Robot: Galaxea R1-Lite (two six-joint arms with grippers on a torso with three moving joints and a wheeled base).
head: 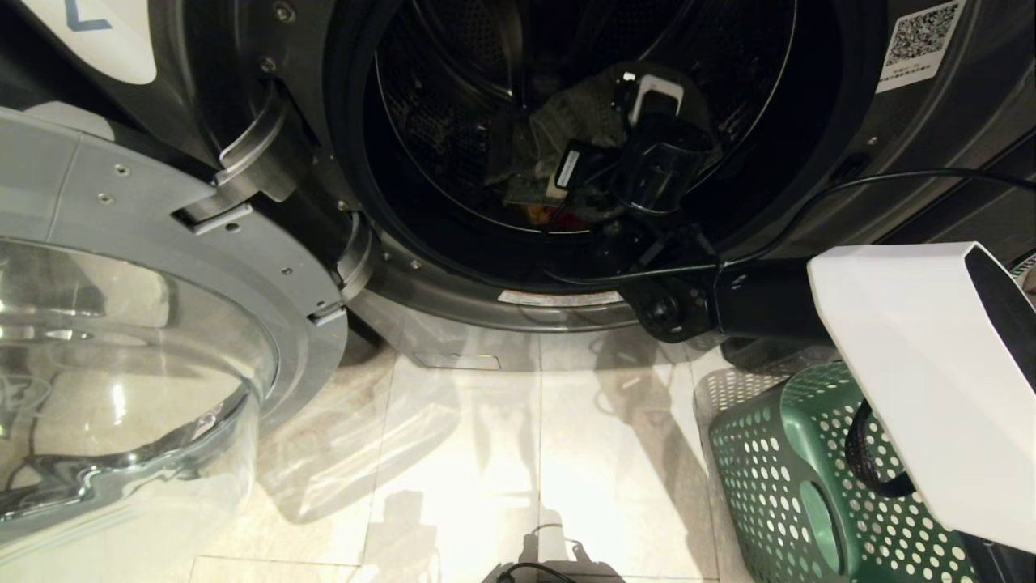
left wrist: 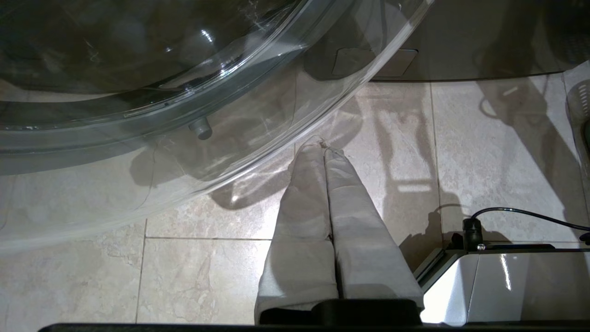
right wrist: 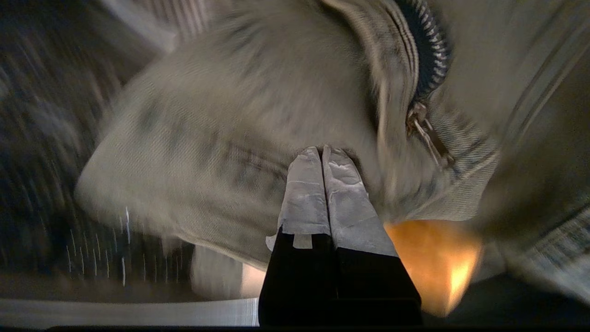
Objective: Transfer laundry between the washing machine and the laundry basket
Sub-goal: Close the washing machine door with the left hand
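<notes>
The dark grey front-loading washing machine (head: 931, 146) fills the top of the head view, its round glass door (head: 121, 364) swung open at the left of the frame. The right gripper (head: 647, 105) is reached deep into the drum at upper centre. In the right wrist view its two taped fingers (right wrist: 304, 193) are pressed together with nothing visibly between them, tips against or just short of a grey-green zippered garment (right wrist: 239, 138); which of the two I cannot tell. That garment spreads ahead of and around the tips across the middle of the frame, its zip running up toward the upper right, and a yellow-orange garment (right wrist: 433, 258) shows at lower right, beside the fingers. The fingers would have to spread before any grip.

The right arm is plainly the nearer. The left gripper (left wrist: 322, 152) hangs over the pale floor tiles (left wrist: 207, 276) beside the door, fingers together and empty.

Only the head view shows the dark green perforated plastic laundry basket (head: 777, 470), at lower right under the right arm, and a speck of red cloth (head: 576, 217) low in the drum. Only the right wrist view shows the zip.
</notes>
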